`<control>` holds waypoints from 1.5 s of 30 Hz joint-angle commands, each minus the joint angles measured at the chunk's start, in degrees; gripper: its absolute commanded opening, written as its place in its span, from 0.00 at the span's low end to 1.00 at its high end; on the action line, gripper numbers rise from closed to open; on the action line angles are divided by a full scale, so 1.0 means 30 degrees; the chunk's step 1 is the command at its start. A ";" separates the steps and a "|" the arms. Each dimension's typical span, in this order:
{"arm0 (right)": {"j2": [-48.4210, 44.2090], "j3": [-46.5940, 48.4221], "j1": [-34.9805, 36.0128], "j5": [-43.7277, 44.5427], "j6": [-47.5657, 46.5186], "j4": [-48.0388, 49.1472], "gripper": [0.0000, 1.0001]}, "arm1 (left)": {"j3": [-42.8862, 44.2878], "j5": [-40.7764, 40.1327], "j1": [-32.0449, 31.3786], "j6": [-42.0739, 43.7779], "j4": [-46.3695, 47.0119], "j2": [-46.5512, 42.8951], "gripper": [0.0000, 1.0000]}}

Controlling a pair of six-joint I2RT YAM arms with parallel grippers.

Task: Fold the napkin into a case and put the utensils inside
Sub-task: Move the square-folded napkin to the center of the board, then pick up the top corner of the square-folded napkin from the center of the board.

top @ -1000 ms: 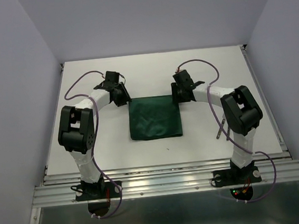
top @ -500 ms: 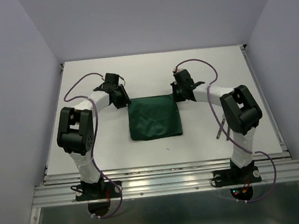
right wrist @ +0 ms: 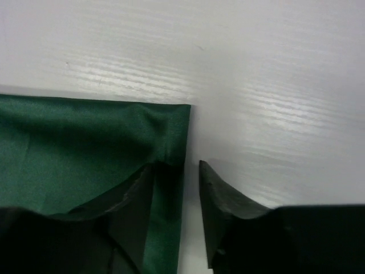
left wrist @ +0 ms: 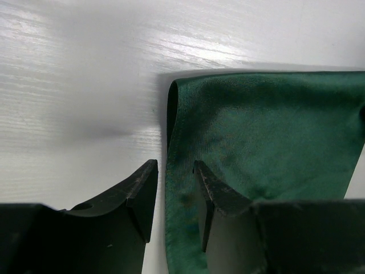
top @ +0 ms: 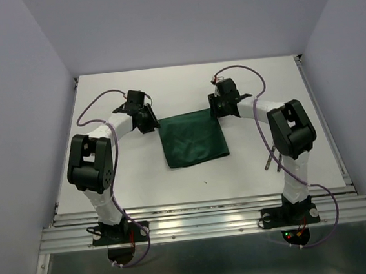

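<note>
The dark green napkin (top: 193,139) lies flat mid-table, folded and slightly skewed. My left gripper (top: 150,122) is at its far left corner. In the left wrist view the napkin (left wrist: 268,131) has its left edge running between the open jaws of that gripper (left wrist: 171,174), with bare table beside the left finger. My right gripper (top: 217,111) is at the far right corner. In the right wrist view that gripper (right wrist: 175,177) stands open astride the right edge of the napkin (right wrist: 85,142). The utensils (top: 267,160) lie at the right, partly hidden behind the right arm.
The white table (top: 184,85) is closed in by pale walls on the left, back and right. A metal rail (top: 203,216) runs along the near edge where both arm bases are bolted. Purple cables loop over both arms.
The right gripper has moved toward the back, and the napkin's far right corner went with it, so the cloth now sits skewed. The left gripper shifted only slightly.
</note>
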 commanded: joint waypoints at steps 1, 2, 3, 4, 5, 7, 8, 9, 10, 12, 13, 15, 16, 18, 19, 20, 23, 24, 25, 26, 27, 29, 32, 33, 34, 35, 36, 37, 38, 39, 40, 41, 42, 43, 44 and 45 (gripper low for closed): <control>-0.1178 0.0481 -0.0037 0.0082 -0.0178 0.0276 0.48 | -0.0118 -0.0114 0.0070 0.0475 -0.0390 -0.1425 0.43; -0.1965 0.0073 -0.0037 0.0141 0.0113 0.0246 0.50 | -0.0059 -0.0260 0.0070 0.0562 -0.0538 -0.1716 0.43; -0.2379 -0.0163 -0.0037 0.0142 0.0261 0.0246 0.52 | -0.0001 -0.0348 0.0099 0.0621 -0.0655 -0.1864 0.43; -0.2818 -0.0455 -0.0037 0.0142 0.0437 0.0246 0.52 | 0.0058 -0.0407 0.0099 0.0651 -0.0830 -0.2011 0.43; -0.3228 -0.0748 0.0253 0.0142 0.0729 0.0217 0.53 | 0.0233 -0.0582 0.0128 0.0709 -0.1151 -0.2273 0.43; -0.4517 -0.1627 0.0780 0.1398 0.0878 0.0129 0.53 | 0.0439 -0.0759 0.0245 0.0885 -0.1563 -0.2625 0.43; -0.4928 -0.1920 0.1160 0.1720 0.0965 0.0099 0.54 | 0.0526 -0.0847 0.0304 0.0885 -0.1797 -0.2946 0.43; -0.5309 -0.2213 0.2092 0.2362 0.0995 0.0070 0.56 | 0.0527 -0.0818 0.0392 0.0914 -0.1886 -0.3153 0.43; -0.5922 -0.2622 0.2652 0.2774 0.0937 0.0070 0.57 | 0.0556 -0.0818 0.0479 0.0915 -0.1945 -0.3329 0.43; -0.6307 -0.2888 0.4346 0.3915 0.0936 -0.0105 0.61 | 0.0673 -0.0760 0.0802 0.0973 -0.2179 -0.3798 0.43; -0.6541 -0.3093 0.4908 0.4153 0.0937 -0.0193 0.62 | 0.0761 -0.0789 0.0919 0.0973 -0.2383 -0.3915 0.43; -0.6718 -0.3270 0.6080 0.4652 0.1141 -0.0164 0.62 | 0.0762 -0.0964 0.1241 0.1090 -0.2531 -0.4354 0.43; -0.6719 -0.3300 0.7246 0.4798 0.1258 -0.0164 0.62 | 0.0704 -0.1052 0.1358 0.1090 -0.2647 -0.4472 0.43; -0.6573 -0.3213 0.8395 0.5325 0.1463 -0.0193 0.62 | 0.0645 -0.1257 0.1739 0.1061 -0.2678 -0.4765 0.43; -0.6456 -0.3183 0.8922 0.5414 0.1551 -0.0194 0.62 | 0.0587 -0.1287 0.1885 0.1003 -0.2707 -0.4882 0.43; -0.6281 -0.3183 0.9856 0.5444 0.1697 -0.0136 0.62 | 0.0441 -0.1258 0.2003 0.0973 -0.2678 -0.4999 0.43; -0.5171 -0.2920 1.1207 0.5123 0.1873 0.0040 0.61 | 0.0177 -0.1287 0.2354 0.0944 -0.2590 -0.5205 0.43; -0.4876 -0.2803 1.1503 0.5122 0.1903 0.0012 0.61 | 0.0118 -0.1258 0.2413 0.0944 -0.2590 -0.5234 0.43; -0.4583 -0.2715 1.1709 0.5122 0.1903 0.0011 0.61 | 0.0059 -0.1229 0.2472 0.0944 -0.2590 -0.5235 0.43; -0.4319 -0.2540 1.2088 0.5006 0.1874 -0.0047 0.60 | 0.0001 -0.1199 0.2501 0.0944 -0.2561 -0.5235 0.43; -0.4114 -0.2422 1.2266 0.4889 0.1903 -0.0076 0.60 | -0.0029 -0.1199 0.2502 0.0944 -0.2532 -0.5264 0.43; -0.3586 -0.2158 1.2499 0.4625 0.1903 -0.0018 0.59 | -0.0117 -0.1112 0.2531 0.0944 -0.2473 -0.5264 0.43; -0.2999 -0.1894 1.2678 0.4185 0.1903 0.0041 0.56 | -0.0205 -0.1023 0.2531 0.0944 -0.2386 -0.5234 0.43; -0.2882 -0.1836 1.2852 0.4069 0.1932 0.0041 0.56 | -0.0234 -0.0994 0.2531 0.0944 -0.2356 -0.5235 0.43; -0.2678 -0.1777 1.2853 0.4009 0.1933 0.0070 0.55 | -0.0292 -0.0994 0.2531 0.0944 -0.2356 -0.5206 0.43; -0.2618 -0.1747 1.2853 0.3951 0.1933 0.0070 0.54 | -0.0322 -0.0907 0.2531 0.0944 -0.2327 -0.5176 0.43; -0.2559 -0.1718 1.2853 0.3950 0.1962 0.0099 0.53 | -0.0380 -0.0877 0.2531 0.0944 -0.2268 -0.5176 0.43; -0.2501 -0.1718 1.2853 0.3950 0.1962 0.0157 0.53 | -0.0468 -0.0848 0.2531 0.0944 -0.2210 -0.5176 0.43; -0.2384 -0.1689 1.2853 0.3950 0.1962 0.0158 0.52 | -0.0498 -0.0789 0.2531 0.0944 -0.2180 -0.5147 0.43; -0.2325 -0.1659 1.2853 0.3950 0.1991 0.0158 0.52 | -0.0527 -0.0731 0.2531 0.0915 -0.2151 -0.5118 0.43; -0.2295 -0.1630 1.2853 0.3950 0.1991 0.0158 0.52 | -0.0527 -0.0701 0.2531 0.0915 -0.2122 -0.5117 0.43; -0.2237 -0.1601 1.2853 0.3950 0.1991 0.0158 0.51 | -0.0585 -0.0643 0.2531 0.0915 -0.2092 -0.5088 0.43; -0.2236 -0.1601 1.2853 0.3921 0.1991 0.0158 0.51 | -0.0586 -0.0642 0.2531 0.0915 -0.2092 -0.5059 0.43; -0.2236 -0.1601 1.2853 0.3892 0.1991 0.0158 0.51 | -0.0615 -0.0642 0.2531 0.0915 -0.2092 -0.5088 0.43; -0.2236 -0.1601 1.2853 0.3834 0.1991 0.0187 0.51 | -0.0615 -0.0642 0.2531 0.0915 -0.2063 -0.5088 0.43; -0.2236 -0.1543 1.3027 0.3804 0.1962 0.0187 0.51 | -0.0615 -0.0671 0.2531 0.0915 -0.2063 -0.5059 0.43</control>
